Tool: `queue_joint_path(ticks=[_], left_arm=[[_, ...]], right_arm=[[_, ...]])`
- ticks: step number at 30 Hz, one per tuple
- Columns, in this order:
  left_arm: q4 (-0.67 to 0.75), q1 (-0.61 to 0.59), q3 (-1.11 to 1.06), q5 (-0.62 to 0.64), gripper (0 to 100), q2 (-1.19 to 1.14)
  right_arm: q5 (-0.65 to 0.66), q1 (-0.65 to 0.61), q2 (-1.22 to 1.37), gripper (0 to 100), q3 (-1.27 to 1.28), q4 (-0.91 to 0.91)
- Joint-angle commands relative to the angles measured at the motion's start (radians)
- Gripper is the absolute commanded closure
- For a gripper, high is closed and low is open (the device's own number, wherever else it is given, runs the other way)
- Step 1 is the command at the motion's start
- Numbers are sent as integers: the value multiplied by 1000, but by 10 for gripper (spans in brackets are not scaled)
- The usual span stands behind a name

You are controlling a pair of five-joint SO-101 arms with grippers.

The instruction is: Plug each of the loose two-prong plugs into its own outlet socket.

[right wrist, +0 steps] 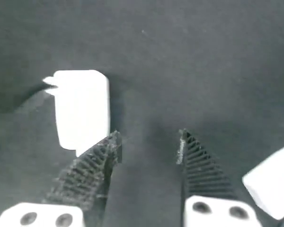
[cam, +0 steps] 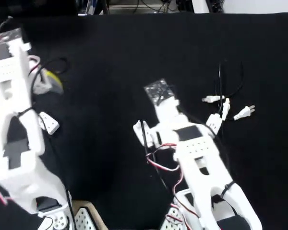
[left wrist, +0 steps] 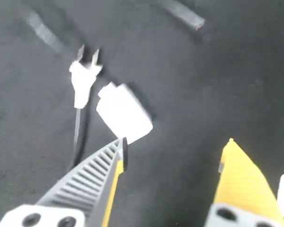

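Observation:
In the left wrist view my left gripper (left wrist: 176,142) is open, with one grey finger and one yellow, hanging over the black cloth. A white outlet socket block (left wrist: 124,115) lies just past the grey fingertip. Beside it lies a loose two-prong plug (left wrist: 82,78) on a dark cord. My right gripper (right wrist: 149,136) is open with black fingers and nothing between them. One white socket block (right wrist: 81,109) lies beside one finger, and another (right wrist: 270,187) sits off to the other side. From above, more loose plugs (cam: 244,112) (cam: 212,99) lie at the right with their black cords.
The high view has the left arm (cam: 14,124) along the left edge, with a socket block (cam: 48,122) next to it. The right arm (cam: 197,153) crosses the middle, trailing red and white wires. Black cloth (cam: 105,62) covers the table.

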State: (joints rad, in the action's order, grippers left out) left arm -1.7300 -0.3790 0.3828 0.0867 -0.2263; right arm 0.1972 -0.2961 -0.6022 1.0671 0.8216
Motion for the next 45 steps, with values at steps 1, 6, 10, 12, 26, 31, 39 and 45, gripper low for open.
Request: queue_joint_path(ticks=[1,6,10,12,26,31,39,45], left_arm=[[153,-94,-323,-69,681,192],[328,-133,-621,-109,681,269],[356,-125,-727,-109,681,288],[356,-124,-751,-107,682,292],[477,-64,-929,3,682,296],[591,-51,-1009,66,682,296],[755,-77,-1110,69,682,304],[793,-70,-1168,69,682,365]], right_arm=[[-86,-86,-1,772,-62,5],[-138,-199,-1,766,-59,6],[-138,-265,1,767,-58,6],[-135,-269,1,768,-53,6],[-127,-181,143,768,10,-84],[-127,-178,331,769,-117,-75],[-127,-210,384,770,-199,-92],[-127,-212,387,866,-196,-98]])
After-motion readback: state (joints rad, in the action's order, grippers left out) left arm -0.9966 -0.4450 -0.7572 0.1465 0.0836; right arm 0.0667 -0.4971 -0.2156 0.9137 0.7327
